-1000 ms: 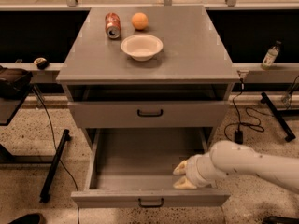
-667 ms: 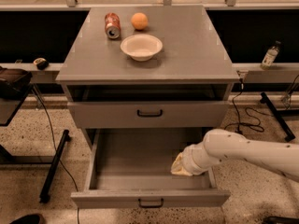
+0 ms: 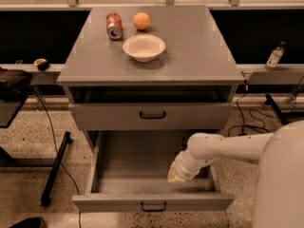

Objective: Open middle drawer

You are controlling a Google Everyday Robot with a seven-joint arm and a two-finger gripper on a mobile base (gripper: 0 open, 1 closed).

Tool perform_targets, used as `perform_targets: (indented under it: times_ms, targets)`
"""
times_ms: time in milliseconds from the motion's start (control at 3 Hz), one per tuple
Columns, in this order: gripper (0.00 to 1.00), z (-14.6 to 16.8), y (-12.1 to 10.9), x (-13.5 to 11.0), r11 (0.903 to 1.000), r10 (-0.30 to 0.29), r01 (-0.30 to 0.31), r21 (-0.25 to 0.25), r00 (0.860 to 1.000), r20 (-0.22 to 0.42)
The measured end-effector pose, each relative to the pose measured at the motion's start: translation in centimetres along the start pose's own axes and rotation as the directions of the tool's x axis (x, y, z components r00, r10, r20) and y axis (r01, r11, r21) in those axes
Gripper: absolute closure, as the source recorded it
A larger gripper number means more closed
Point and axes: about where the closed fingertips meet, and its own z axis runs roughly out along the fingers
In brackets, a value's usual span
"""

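The middle drawer (image 3: 153, 202) is pulled far out at the bottom front of the grey cabinet (image 3: 85, 65). Its deep plain grey box is open to view, and its small black bar handle (image 3: 153, 206) sits in the centre of the front. My gripper (image 3: 177, 175) is at the end of the white arm (image 3: 223, 148), which comes in from the right. The gripper is down inside the drawer box, near its right front part, behind the drawer front and apart from the handle.
Another grey drawer (image 3: 152, 116) with a black handle sits above, with a dark gap over it. On the cabinet top are a white bowl (image 3: 144, 47), a red can (image 3: 114, 25) lying down and an orange (image 3: 141, 21). A black stand leg (image 3: 54, 167) lies on the floor at left.
My gripper has shifted a little to the left inside the open drawer. The drawer itself has stayed pulled out in the same place.
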Motion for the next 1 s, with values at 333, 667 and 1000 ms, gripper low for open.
perform_targets:
  times_ms: [333, 667, 1000]
  targets:
    - [1.00, 2.5, 1.2, 0.4, 0.9979, 0.001, -0.003, -0.065, 1.000, -0.026]
    - [1.00, 4.0, 3.2, 0.4, 0.9913, -0.014, 0.012, -0.131, 1.000, -0.017]
    - [1.00, 3.5, 5.5, -0.4, 0.9830, -0.049, 0.053, -0.176, 0.998, 0.028]
